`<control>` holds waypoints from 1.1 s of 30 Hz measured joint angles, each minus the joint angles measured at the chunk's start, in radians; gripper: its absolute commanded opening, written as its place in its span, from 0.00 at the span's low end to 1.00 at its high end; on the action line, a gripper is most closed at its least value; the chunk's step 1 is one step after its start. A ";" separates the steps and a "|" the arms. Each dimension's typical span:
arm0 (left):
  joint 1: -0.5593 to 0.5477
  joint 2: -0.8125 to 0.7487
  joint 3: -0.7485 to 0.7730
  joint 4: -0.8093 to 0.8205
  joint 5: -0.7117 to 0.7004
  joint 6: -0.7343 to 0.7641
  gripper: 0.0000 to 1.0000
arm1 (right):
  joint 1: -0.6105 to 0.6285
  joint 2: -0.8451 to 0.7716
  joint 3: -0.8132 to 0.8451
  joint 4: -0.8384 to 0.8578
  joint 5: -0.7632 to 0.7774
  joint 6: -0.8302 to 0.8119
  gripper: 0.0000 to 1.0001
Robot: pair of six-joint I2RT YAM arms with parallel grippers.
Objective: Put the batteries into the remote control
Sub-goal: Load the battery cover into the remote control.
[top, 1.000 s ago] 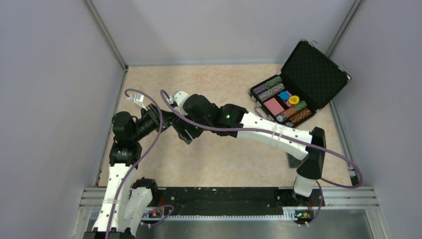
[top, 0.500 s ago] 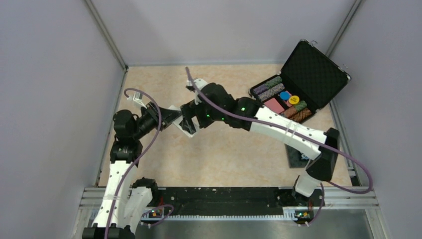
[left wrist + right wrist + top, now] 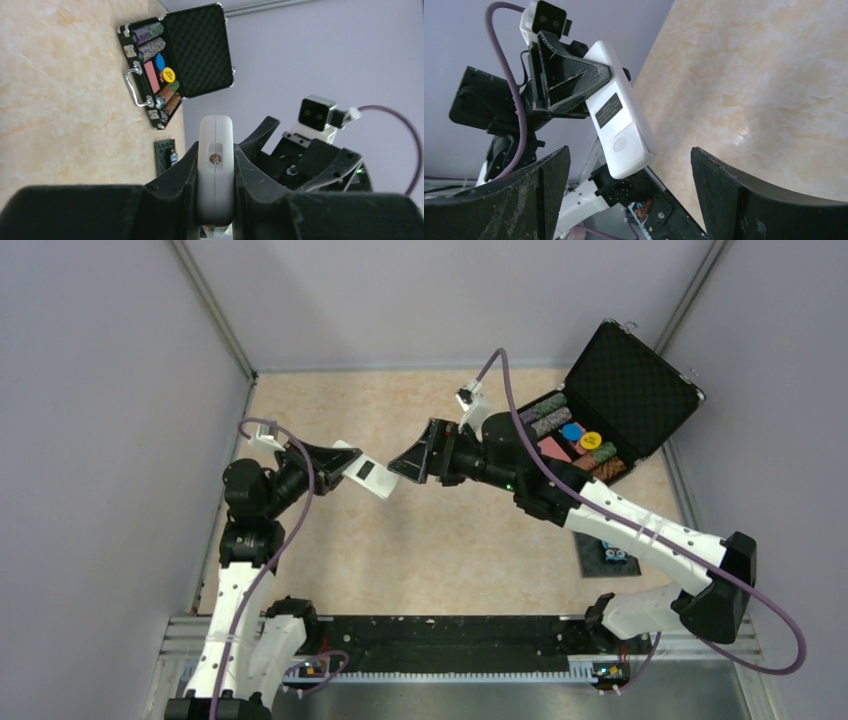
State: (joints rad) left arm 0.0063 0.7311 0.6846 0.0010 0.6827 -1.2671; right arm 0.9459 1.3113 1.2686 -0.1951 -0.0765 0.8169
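Above the table's (image 3: 450,540) left side, left gripper (image 3: 338,462) clamped the remote control (image 3: 365,472), white back up. Right gripper (image 3: 410,455) faced its free end, jaws wide apart, not touching. Open black case (image 3: 640,390) at far right held rows of chips (image 3: 560,418).

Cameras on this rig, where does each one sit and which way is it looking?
Top external: above and behind the bases, looking down at the table; both arms show.
Left wrist: looks along the left fingers, shut on the remote control, toward the right arm and chip case.
Right wrist: looks between the open right fingers at the remote control's white side.
Shared: both wrist views show the remote control.
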 measured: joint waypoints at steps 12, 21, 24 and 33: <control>0.000 -0.042 0.000 0.031 -0.045 -0.201 0.00 | 0.000 0.033 -0.063 0.216 -0.103 0.198 0.67; 0.000 -0.075 -0.014 0.053 -0.079 -0.270 0.00 | 0.000 0.074 -0.104 0.293 -0.177 0.277 0.47; -0.001 -0.077 -0.025 0.057 -0.084 -0.291 0.00 | 0.000 0.076 -0.110 0.318 -0.192 0.290 0.39; -0.001 -0.077 -0.039 0.088 -0.098 -0.349 0.00 | 0.000 0.079 -0.117 0.371 -0.206 0.332 0.24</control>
State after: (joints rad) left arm 0.0055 0.6544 0.6460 0.0887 0.5846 -1.6161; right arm 0.9459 1.3899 1.1515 0.1757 -0.2829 1.1484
